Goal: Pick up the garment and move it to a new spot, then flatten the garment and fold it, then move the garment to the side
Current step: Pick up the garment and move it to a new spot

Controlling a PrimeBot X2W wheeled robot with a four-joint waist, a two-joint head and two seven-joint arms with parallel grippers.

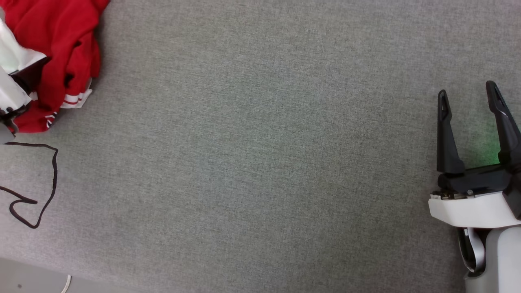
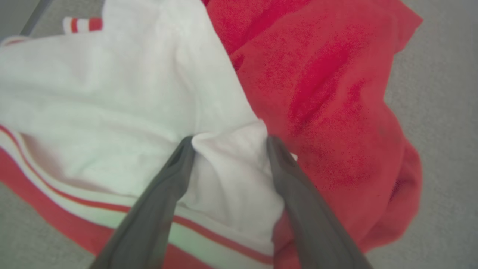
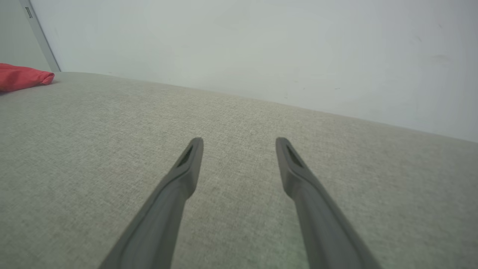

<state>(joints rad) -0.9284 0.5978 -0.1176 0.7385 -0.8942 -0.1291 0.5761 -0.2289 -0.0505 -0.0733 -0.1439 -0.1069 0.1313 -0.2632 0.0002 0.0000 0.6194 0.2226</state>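
Head view: a grey woven cloth surface (image 1: 260,162) takes up nearly the whole picture, flat and unwrinkled. Its near edge cuts across the lower left corner, where paler floor and a bit of white cable (image 1: 66,283) show. The garment (image 1: 61,36) lies crumpled in the upper left corner, red cloth heaped over white, with striped trim at its lower edge. Part of the left arm's white housing (image 1: 9,95) lies over it at the picture's left edge. Below the heap a thin black cord (image 1: 51,179) loops loosely on the surface. The right gripper (image 1: 467,91) is at the far right, well apart from the garment, its two dark fingers spread with nothing between them. A faint green glow (image 1: 490,150) falls on the cloth beside it.

Left wrist view: the left gripper (image 2: 228,144) has its fingers wide apart and the tips pressed into the white sleeve, a raised fold of that fabric between them; they are not clamped on it. Red cloth bunches to the right, and red-and-white stripes run along the lower left. Grey surface shows at the right edge, and a grey bar (image 2: 35,15) at the upper left.

Right wrist view: parted fingers hover over bare grey surface. A pale wall (image 3: 261,45) rises behind it, with a metal strip (image 3: 39,33) at the upper left. A red corner of the garment pokes in at the left edge.
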